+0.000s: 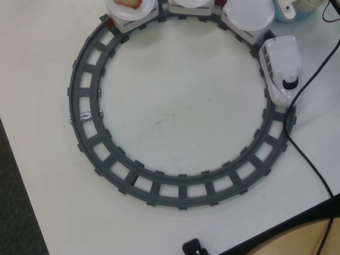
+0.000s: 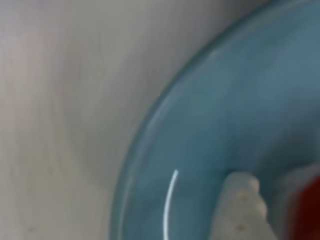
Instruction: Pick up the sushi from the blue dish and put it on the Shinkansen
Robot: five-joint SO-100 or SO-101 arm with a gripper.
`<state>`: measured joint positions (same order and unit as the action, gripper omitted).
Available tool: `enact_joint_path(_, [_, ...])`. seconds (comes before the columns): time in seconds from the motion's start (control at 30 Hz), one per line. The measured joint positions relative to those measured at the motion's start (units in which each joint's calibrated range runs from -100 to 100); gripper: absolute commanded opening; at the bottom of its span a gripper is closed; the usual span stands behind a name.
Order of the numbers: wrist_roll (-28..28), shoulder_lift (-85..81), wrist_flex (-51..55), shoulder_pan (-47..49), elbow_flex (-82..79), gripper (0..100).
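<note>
The wrist view is blurred and very close to the light-blue dish (image 2: 225,115), which fills its right side. One white fingertip (image 2: 240,200) of my gripper (image 2: 267,200) is low over the dish floor. A dark-red piece, the sushi (image 2: 311,210), shows at the bottom right edge just beside the jaws. I cannot tell whether it is gripped. In the overhead view only a sliver of the dish (image 1: 303,14) and a white part of the arm show at the top edge. The white Shinkansen (image 1: 281,64) stands on the track's right side, pulling cars topped with white plates (image 1: 248,15).
A grey ring of toy track (image 1: 85,106) lies on the white table. The leftmost plate (image 1: 130,8) carries a pinkish piece. A black cable (image 1: 311,159) runs down the right side past the train. The table's edge runs along the left and the bottom right.
</note>
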<state>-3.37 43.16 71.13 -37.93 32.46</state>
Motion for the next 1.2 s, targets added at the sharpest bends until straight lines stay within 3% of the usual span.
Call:
enact_joint_path(0.37, [-1.78, -6.23, 0.87, -4.41, -5.31, 1])
enact_joint_path(0.63, [-1.83, -32.25, 5.34, -7.09, -15.58, 1])
enact_joint_path(0.97, [-1.62, -65.77, 5.07, 9.29, -42.86, 1])
enact_joint_path(1.2, [-1.62, -71.33, -4.2, 20.01, -59.25, 1])
